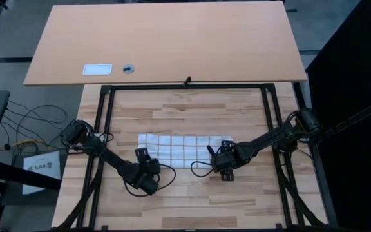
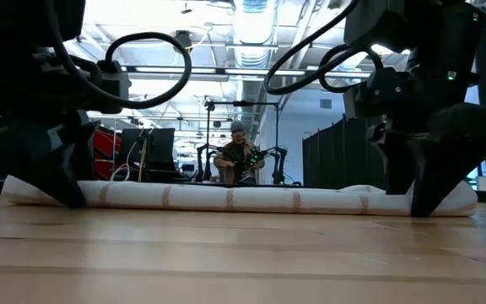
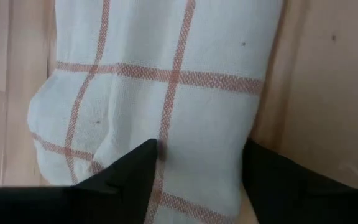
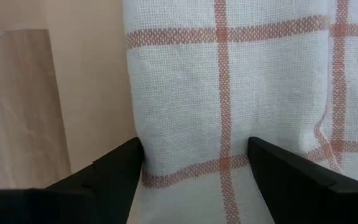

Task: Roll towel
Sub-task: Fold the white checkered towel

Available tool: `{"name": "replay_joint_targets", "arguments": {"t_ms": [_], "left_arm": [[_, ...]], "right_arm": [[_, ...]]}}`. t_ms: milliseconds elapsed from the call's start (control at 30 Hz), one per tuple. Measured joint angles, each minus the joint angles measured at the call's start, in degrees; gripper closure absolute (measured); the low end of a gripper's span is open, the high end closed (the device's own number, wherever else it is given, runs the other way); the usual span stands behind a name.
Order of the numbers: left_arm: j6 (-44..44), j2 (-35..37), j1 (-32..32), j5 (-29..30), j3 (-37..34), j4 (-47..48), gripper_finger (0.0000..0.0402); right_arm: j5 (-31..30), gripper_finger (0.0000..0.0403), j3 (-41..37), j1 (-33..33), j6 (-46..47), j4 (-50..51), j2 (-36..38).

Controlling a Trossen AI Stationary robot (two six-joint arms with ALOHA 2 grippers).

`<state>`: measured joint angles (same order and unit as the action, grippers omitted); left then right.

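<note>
**Mid-surface: towel half rolled**

Across the middle of the wooden surface (image 1: 192,193), lies the towel (image 1: 184,150), a long band. Left pincer (image 1: 144,156) and right pincer (image 1: 223,158), spread wide, straddle its ends. Soft, light, floppy; best gripped at both near corners.

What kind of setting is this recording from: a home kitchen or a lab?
Most likely a robotics lab or workshop. The towel lies on a framed wooden workbench; beyond it, the low view shows exposed ceiling ducts, equipment racks, and a seated person.
</note>
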<state>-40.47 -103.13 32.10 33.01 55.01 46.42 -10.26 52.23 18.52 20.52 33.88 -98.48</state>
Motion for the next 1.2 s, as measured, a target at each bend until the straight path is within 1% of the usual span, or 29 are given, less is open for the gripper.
{"name": "replay_joint_targets", "arguments": {"t_ms": [100,200,233,333,367,467,500,567,600,733,867,967,1100,1200], "left_arm": [[1.01,0.02,-0.40,0.37,-1.93,-3.07,0.0283],[1.19,0.04,-0.68,0.92,-4.53,-6.22,0.0369],[1.23,0.03,-0.68,1.52,-5.11,-6.65,0.0384],[1.39,0.42,-0.70,1.40,-5.51,-6.59,0.0394],[1.86,0.98,-0.73,0.76,-5.54,-6.51,0.0396],[2.25,3.50,-1.00,-3.51,-5.28,-6.09,0.0398],[2.27,4.73,-1.02,-5.43,-5.07,-5.60,0.0398],[2.24,7.35,-1.53,-11.56,-4.47,-4.79,0.0399],[2.17,8.85,-1.70,-13.64,-4.06,-4.81,0.0400],[1.83,14.67,-2.50,-18.39,-3.52,-4.65,0.0400],[2.67,18.71,-4.67,-23.72,-3.52,-4.59,0.0401],[5.58,19.91,-6.94,-27.10,-3.50,-4.34,0.0401],[10.71,20.38,-10.71,-32.26,-3.46,-4.09,0.0401],[14.35,20.36,-13.47,-33.60,-3.48,-3.63,0.0401]], "right_arm": [[0.34,0.0173,0.00,-0.07,0.43,-0.26,-0.07],[0.67,0.0243,-0.18,-0.50,2.08,-0.70,-0.11],[0.67,0.0271,-0.53,-0.64,2.52,-1.04,-0.11],[1.64,0.0364,-2.42,-1.04,4.54,-3.28,0.02],[2.80,0.0382,-2.78,-1.09,5.04,-3.83,0.09],[3.64,0.0391,-2.95,0.16,7.43,-4.04,0.16],[4.81,0.0394,-3.00,0.61,8.01,-4.40,0.49],[8.87,0.0397,-3.13,1.41,8.76,-5.78,1.42],[10.96,0.0398,-3.16,1.82,9.24,-6.34,1.97],[17.87,0.0400,-3.43,2.74,9.80,-7.80,4.04],[23.83,0.0401,-3.34,2.68,10.17,-8.27,5.23],[25.99,0.0401,-3.32,2.10,10.13,-8.27,5.31],[30.48,0.0402,-3.32,-0.01,10.11,-8.26,5.35],[31.64,0.0402,-3.32,-1.55,10.05,-7.75,5.55]]}}
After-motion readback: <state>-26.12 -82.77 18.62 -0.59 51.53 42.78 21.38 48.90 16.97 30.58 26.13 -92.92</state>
